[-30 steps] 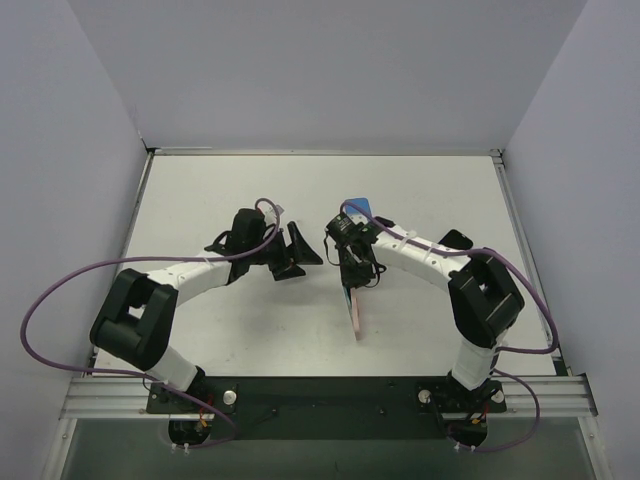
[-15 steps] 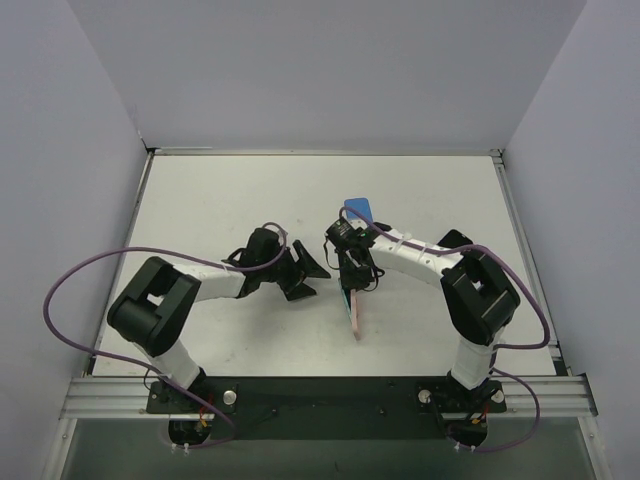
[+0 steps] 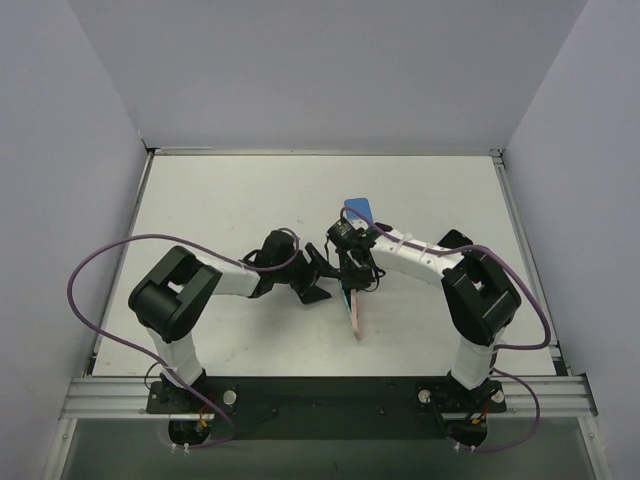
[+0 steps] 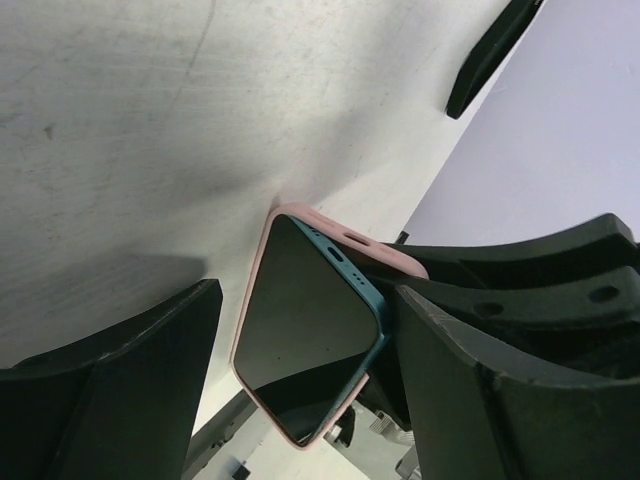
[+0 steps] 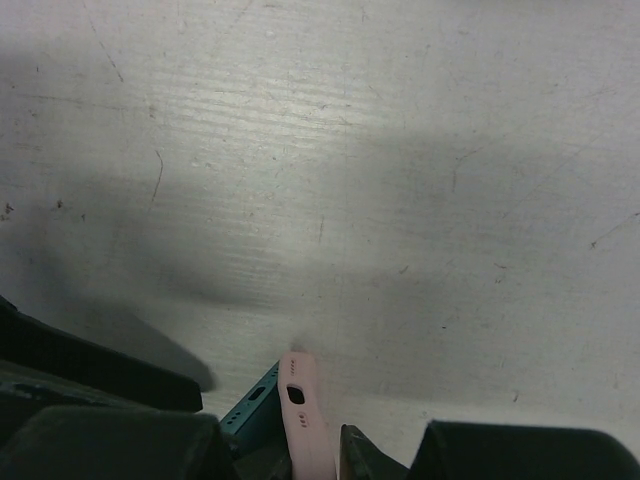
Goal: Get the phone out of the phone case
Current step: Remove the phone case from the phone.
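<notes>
The table point(image 3: 220, 200) is white and scuffed, with fine scratches showing in both wrist views. Plain pale lilac walls point(image 3: 300, 70) close it in at 9, 12 and 3 o'clock. A small blue piece point(image 3: 358, 209) lies on the table just at 12 o'clock of the right gripper point(image 3: 352, 272); what it is cannot be told from above.

The left gripper point(image 3: 320, 280) sits near the table's middle, at 9 o'clock of the phone point(image 4: 305, 340). Its fingers point(image 4: 120, 370) are spread wide. In the left wrist view the phone stands in the gap between them with bare table showing on the left side, so that finger is apart from it. Whether the other finger touches it is hard to say.

The right gripper reaches in from 3 o'clock and appears closed on the far end of the case point(image 4: 345, 238). The right wrist view shows only the pink rim running down between its dark fingers, so the grip itself is mostly hidden.

The phone is teal with a dark screen and is partly out of the pink case. It stands on one long edge on the table, screen facing 9 o'clock toward the left gripper. From above, its long axis runs from 12 to 6 o'clock, the near end swung slightly toward 5.
</notes>
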